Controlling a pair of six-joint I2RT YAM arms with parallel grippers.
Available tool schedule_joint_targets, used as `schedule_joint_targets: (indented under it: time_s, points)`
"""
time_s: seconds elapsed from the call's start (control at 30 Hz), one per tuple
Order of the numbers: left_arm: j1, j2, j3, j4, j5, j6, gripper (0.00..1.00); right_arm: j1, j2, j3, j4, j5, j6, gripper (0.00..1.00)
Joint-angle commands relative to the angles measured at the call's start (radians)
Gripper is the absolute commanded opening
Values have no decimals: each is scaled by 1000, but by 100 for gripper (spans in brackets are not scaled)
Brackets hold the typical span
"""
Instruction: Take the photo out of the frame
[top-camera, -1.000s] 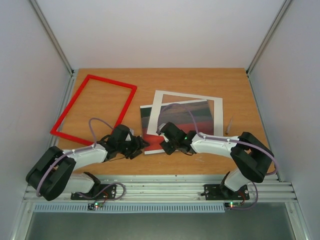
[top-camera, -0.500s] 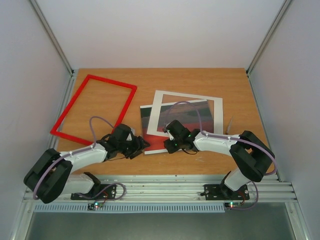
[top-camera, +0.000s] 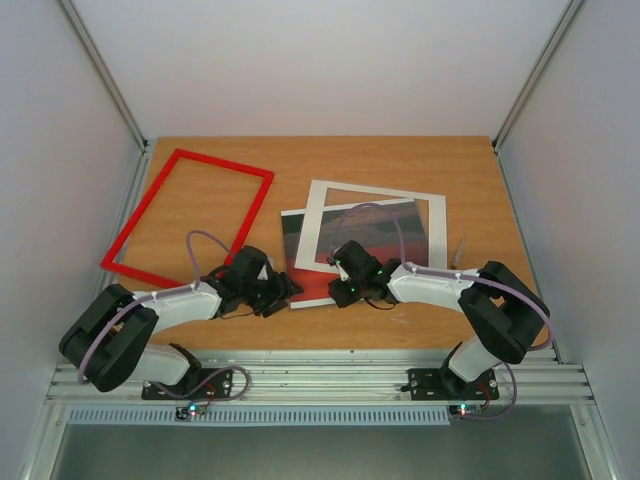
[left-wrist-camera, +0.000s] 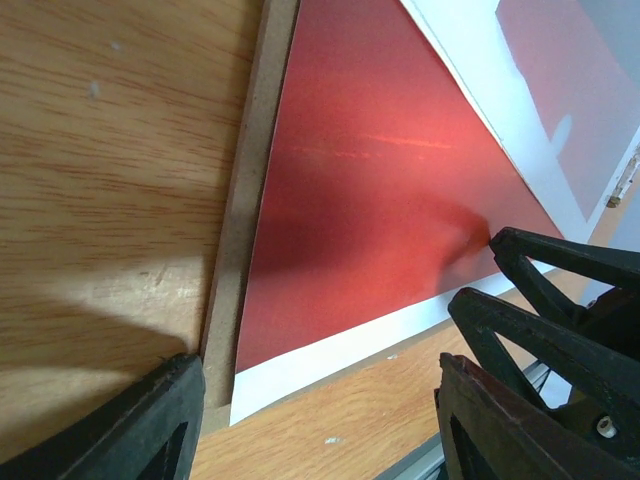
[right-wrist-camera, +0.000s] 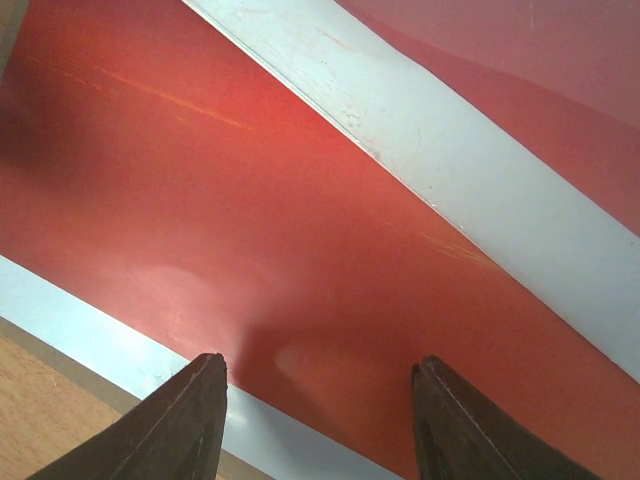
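frame (top-camera: 224, 164) apart from photo (left-wrist-camera: 380, 200); photo on board (left-wrist-camera: 245, 200), under mat (top-camera: 378, 190); left gripper (left-wrist-camera: 320, 375), right gripper (right-wrist-camera: 320, 362) spread, empty

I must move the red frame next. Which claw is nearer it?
Left. The left claw is at the photo's left edge, right of the frame; the right claw is over the photo, farther right.

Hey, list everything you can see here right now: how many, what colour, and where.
frame: 1, red, lying flat on the left of the table
mat: 1, white with a see-through middle, centre-right, partly over the photo
photo: 1, dark and red, centre, near side, on the board
board: 1, brown, under the photo
stick: 1, grey, right of the mat; too small to identify
table: 1, wood-brown
left gripper: 1, black, open, at the photo's near-left corner
right gripper: 1, black, open, over the photo
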Motion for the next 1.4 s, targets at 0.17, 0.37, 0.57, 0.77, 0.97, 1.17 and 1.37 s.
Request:
schedule_joint_targets:
  time_s: [0.17, 0.37, 0.57, 0.77, 0.97, 1.17, 1.37]
  points:
    - [-32, 39, 39, 39, 2, 19, 64, -8, 35, 1, 8, -17, 22, 52]
    - [-34, 1, 31, 31, -11, 12, 64, -8, 58, 0, 9, -32, 40, 52]
    - [-33, -57, 59, -84, -48, 47, 64, -8, 45, 16, -9, -87, 34, 53]
    - [28, -149, 19, -141, -75, 85, 65, 72, 31, 90, -109, -33, -29, 69]
    - [122, -164, -54, -86, 13, 91, 65, 150, 72, 178, -160, 26, -66, 71]
    - [177, -174, -91, -64, 50, 105, 65, 200, 153, 273, -186, 48, -79, 72]
    - [215, -180, -119, -54, 66, 121, 65, 232, 239, 357, -226, 86, -94, 74]
